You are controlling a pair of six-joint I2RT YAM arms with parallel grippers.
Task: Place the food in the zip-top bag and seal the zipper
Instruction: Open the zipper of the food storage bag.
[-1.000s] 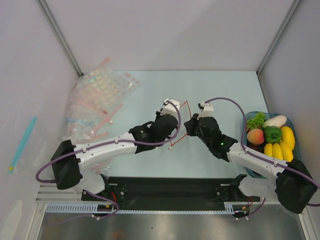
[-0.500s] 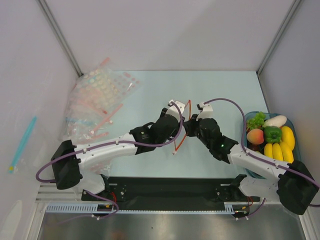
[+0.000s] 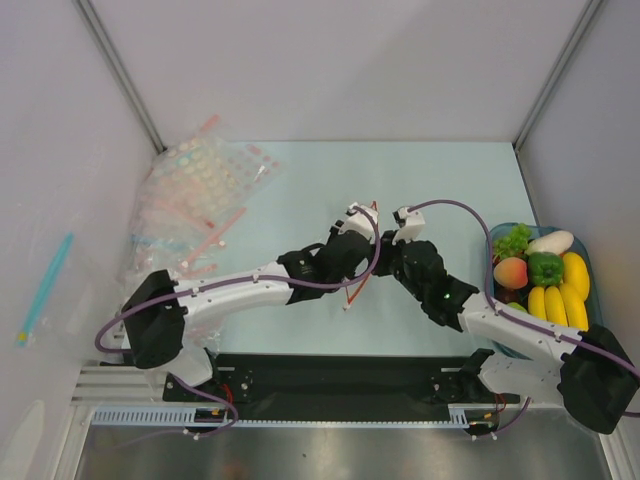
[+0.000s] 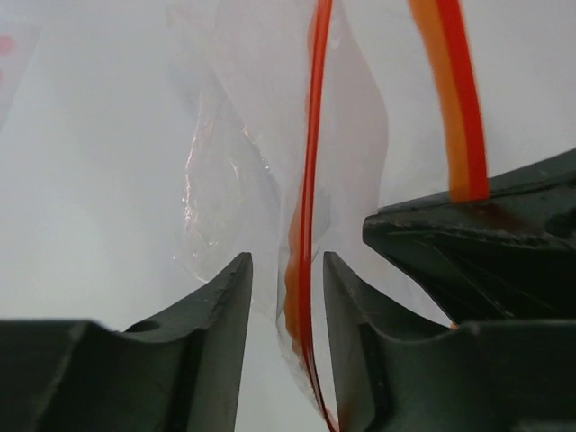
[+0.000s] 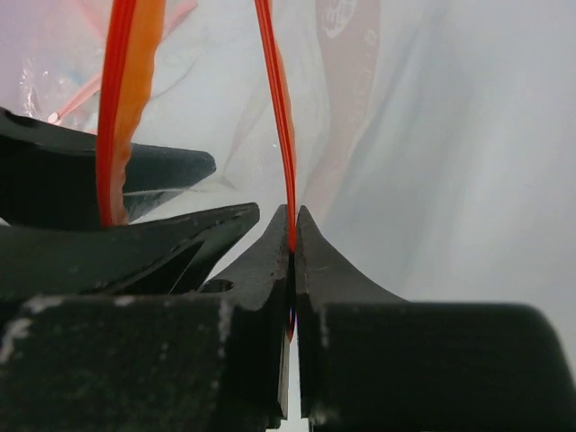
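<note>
Right gripper [image 5: 290, 225] clamps its fingers together on the zipper [image 5: 274, 108], one red-orange strip rising straight from between the tips. Left gripper [image 4: 286, 270] stands with fingers apart, the other lip of the mouth running through the gap, not clearly touching either pad. Around both strips the clear film of the zip-top bag [image 3: 356, 285] hangs slack, held between the two wrists over the middle of the table [image 3: 300, 180]. Well apart, at the right edge, the food [image 3: 528, 262] lies in a blue tray [image 3: 498, 232] beside yellow bananas [image 3: 560, 295]; a heap of dotted bags [image 3: 195, 205] sits far left
</note>
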